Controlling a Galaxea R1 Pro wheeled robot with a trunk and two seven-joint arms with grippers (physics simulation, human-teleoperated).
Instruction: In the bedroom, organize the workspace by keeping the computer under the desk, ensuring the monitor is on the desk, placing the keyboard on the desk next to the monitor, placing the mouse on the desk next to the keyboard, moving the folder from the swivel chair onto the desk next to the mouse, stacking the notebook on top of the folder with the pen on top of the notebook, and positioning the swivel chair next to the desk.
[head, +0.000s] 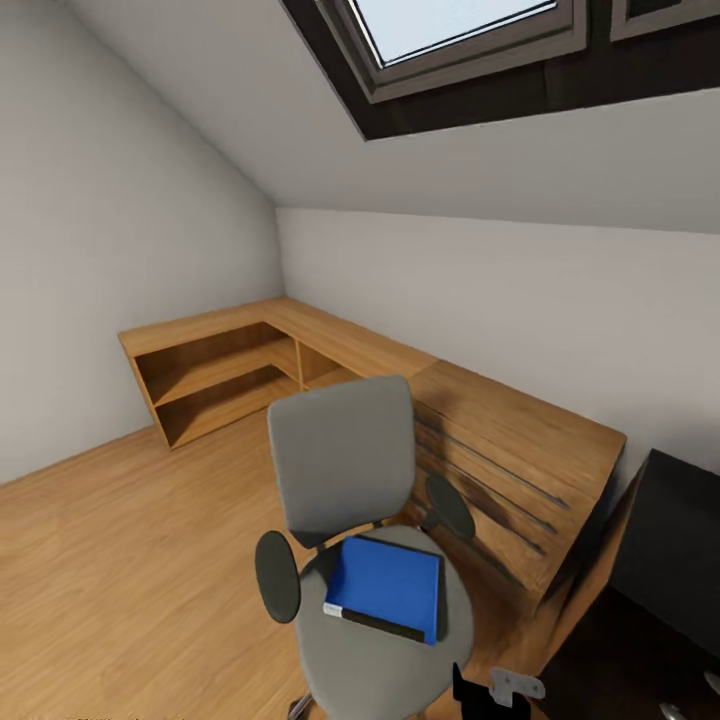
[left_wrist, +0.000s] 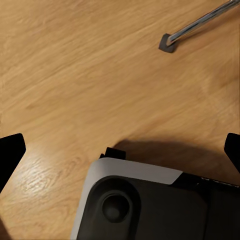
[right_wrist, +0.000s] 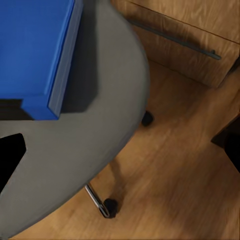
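The left fingers (left_wrist: 10, 152) show as two black tips at opposite edges of the left wrist view, spread wide with nothing between them, above the wooden floor (left_wrist: 90, 75) and the robot's own grey-and-black base (left_wrist: 145, 205). A chrome chair leg (left_wrist: 200, 22) ending in a dark foot lies on the floor beyond. The right fingers (right_wrist: 10, 155) are parted in the same way — released, grasping nothing — and hang over the seat of the swivel chair (right_wrist: 100, 100), near the folder (right_wrist: 35, 45) but not touching it.

In the head view the swivel chair (head: 340, 460) stands on the wooden floor with its back toward a light wooden dresser (head: 510, 470). The folder (head: 385, 585) lies flat on the grey seat, its dark spine along the near edge. The glossy black table (head: 670, 540) shows at the right edge, just beyond the dresser. A low wooden shelf unit (head: 220, 370) runs along the walls into the corner, under a skylight (head: 450, 30).
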